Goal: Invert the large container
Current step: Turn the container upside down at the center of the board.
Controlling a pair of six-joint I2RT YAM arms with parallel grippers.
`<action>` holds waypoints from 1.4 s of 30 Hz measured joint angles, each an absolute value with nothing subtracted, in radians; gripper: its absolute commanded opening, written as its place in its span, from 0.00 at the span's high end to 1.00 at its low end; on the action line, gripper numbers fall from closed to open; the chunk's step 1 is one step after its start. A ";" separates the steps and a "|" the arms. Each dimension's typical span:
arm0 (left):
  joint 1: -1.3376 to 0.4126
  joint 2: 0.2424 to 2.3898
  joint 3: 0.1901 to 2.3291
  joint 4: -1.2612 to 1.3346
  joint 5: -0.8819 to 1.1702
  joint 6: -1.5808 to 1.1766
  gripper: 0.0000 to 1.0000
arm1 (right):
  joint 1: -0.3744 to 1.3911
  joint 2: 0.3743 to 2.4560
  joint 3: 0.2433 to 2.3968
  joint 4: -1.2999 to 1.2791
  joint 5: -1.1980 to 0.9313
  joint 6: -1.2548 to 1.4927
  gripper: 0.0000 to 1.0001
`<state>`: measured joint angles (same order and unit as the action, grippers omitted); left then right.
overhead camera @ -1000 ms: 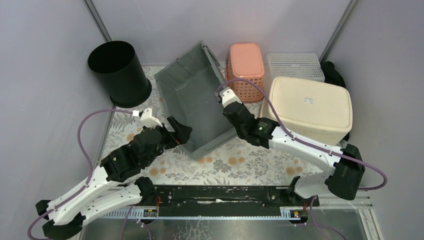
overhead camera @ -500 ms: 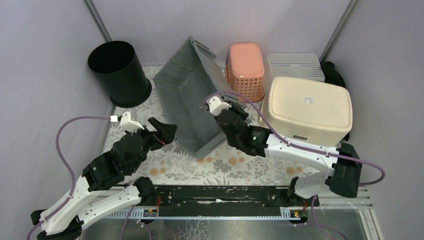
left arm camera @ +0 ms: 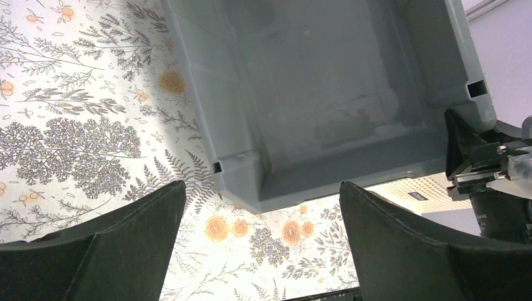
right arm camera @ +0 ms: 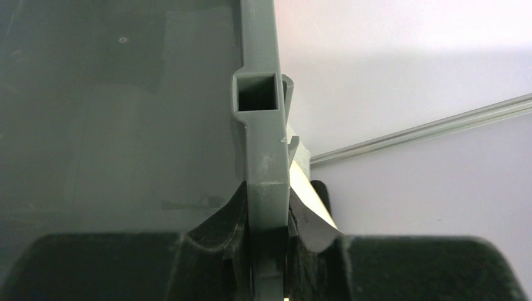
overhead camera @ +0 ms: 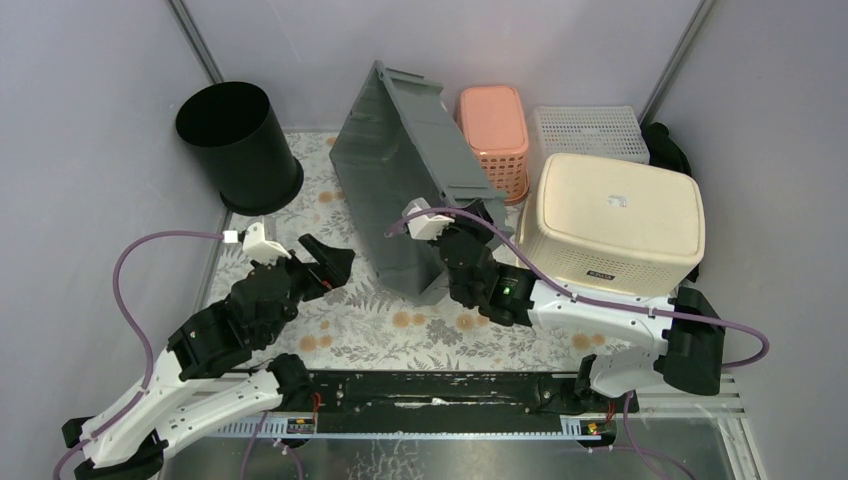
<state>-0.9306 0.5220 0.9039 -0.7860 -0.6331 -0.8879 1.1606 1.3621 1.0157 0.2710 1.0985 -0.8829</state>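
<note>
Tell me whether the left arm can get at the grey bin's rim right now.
Probably yes: the open left gripper faces the grey bin, only bare tablecloth between them; the right gripper clamps the rim elsewhere.

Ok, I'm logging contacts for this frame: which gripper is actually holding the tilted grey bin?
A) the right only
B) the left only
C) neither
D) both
A: the right gripper is clamped on the rim of the grey bin, while the left gripper is open and clear of it.
</note>
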 measured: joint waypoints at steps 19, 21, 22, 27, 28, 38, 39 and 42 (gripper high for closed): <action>-0.931 0.504 0.904 -0.793 -0.637 -0.888 0.00 | 1.290 1.444 0.998 0.507 1.201 -1.346 0.67; -0.931 0.499 0.904 -0.799 -0.638 -0.889 0.00 | 1.304 1.467 0.987 0.580 1.215 -1.380 0.60; -0.931 0.497 0.904 -0.802 -0.638 -0.889 0.00 | 1.310 1.477 0.982 0.622 1.221 -1.398 0.56; -0.931 0.493 0.904 -0.809 -0.640 -0.889 0.00 | 1.336 1.493 0.981 0.718 1.238 -1.426 0.35; -0.931 0.493 0.904 -0.809 -0.640 -0.889 0.00 | 1.341 1.493 0.983 0.712 1.240 -1.415 0.34; -0.931 0.493 0.904 -0.810 -0.640 -0.889 0.00 | 1.374 1.491 1.195 0.138 1.128 -0.931 0.17; -0.931 0.493 0.904 -0.810 -0.640 -0.889 0.00 | 1.375 1.490 1.224 0.075 1.099 -0.874 0.17; -0.931 0.493 0.904 -0.810 -0.640 -0.888 0.00 | 1.377 1.484 1.297 -0.099 1.000 -0.707 0.16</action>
